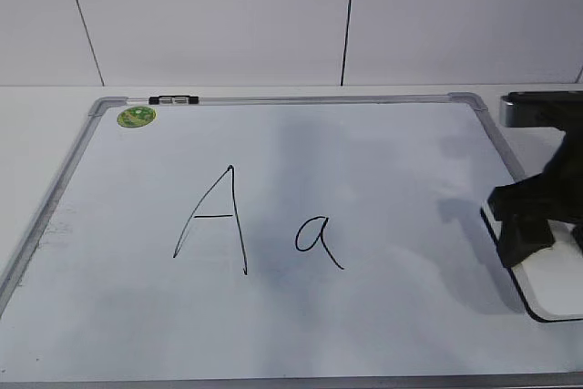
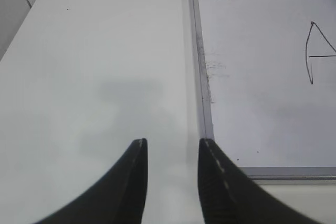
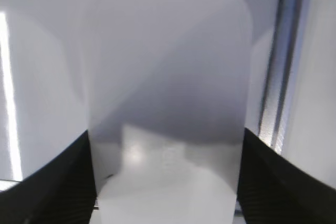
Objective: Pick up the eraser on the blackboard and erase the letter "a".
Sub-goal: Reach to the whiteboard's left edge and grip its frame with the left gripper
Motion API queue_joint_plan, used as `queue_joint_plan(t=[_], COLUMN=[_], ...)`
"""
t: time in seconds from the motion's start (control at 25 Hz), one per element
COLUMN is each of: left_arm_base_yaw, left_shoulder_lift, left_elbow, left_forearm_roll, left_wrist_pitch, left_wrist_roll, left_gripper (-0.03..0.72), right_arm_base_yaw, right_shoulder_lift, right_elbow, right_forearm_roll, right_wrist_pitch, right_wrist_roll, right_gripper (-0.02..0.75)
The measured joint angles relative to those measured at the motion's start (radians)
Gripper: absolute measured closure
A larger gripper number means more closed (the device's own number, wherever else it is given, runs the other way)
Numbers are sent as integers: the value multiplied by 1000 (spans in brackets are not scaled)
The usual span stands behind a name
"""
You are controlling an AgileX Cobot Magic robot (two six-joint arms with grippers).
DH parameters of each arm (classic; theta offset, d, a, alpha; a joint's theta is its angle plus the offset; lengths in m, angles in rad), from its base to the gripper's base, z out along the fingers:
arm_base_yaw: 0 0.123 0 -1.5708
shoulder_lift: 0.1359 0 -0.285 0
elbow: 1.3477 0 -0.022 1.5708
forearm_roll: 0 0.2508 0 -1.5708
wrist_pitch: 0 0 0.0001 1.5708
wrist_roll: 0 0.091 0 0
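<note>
Filling my right wrist view, the eraser (image 3: 168, 103) sits between the two fingers of my right end effector (image 3: 167, 182); they flank its long sides, touching, so I judge them closed on it and holding it. From outside, that end effector (image 1: 533, 225) is above the right edge of the blackboard (image 1: 383, 161), with the eraser's white end (image 1: 556, 289) showing beneath it, lifted off the board. My left end effector (image 2: 172, 182) is spread and empty, over the bare surface (image 2: 94, 77) just off the board's left edge. The letter "a" (image 1: 318, 240) is intact near the board's middle, just right of the capital "A" (image 1: 214, 220) and well apart from the eraser.

Step in hand, by my judgement: the pick-up. Next move calls for travel left toward the "a", and wiping it while sparing the capital.
</note>
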Motion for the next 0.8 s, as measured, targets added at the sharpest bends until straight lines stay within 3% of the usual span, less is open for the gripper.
queue_joint_plan(t=[0.48,0.8], left_arm_base_yaw=[0,0], left_shoulder_lift=[0,0], left_elbow=[0,0], left_forearm_roll=[0,0], left_wrist_pitch=[0,0], left_wrist_roll=[0,0], left_gripper=[443,443], right_arm_base_yaw=[228,252], right_shoulder_lift=[0,0], right_elbow=[-144,-155], right_forearm_roll=[-53,-70], right_wrist_pitch=[55,103], right_wrist_roll=[-6,-6], right_gripper=[199,199])
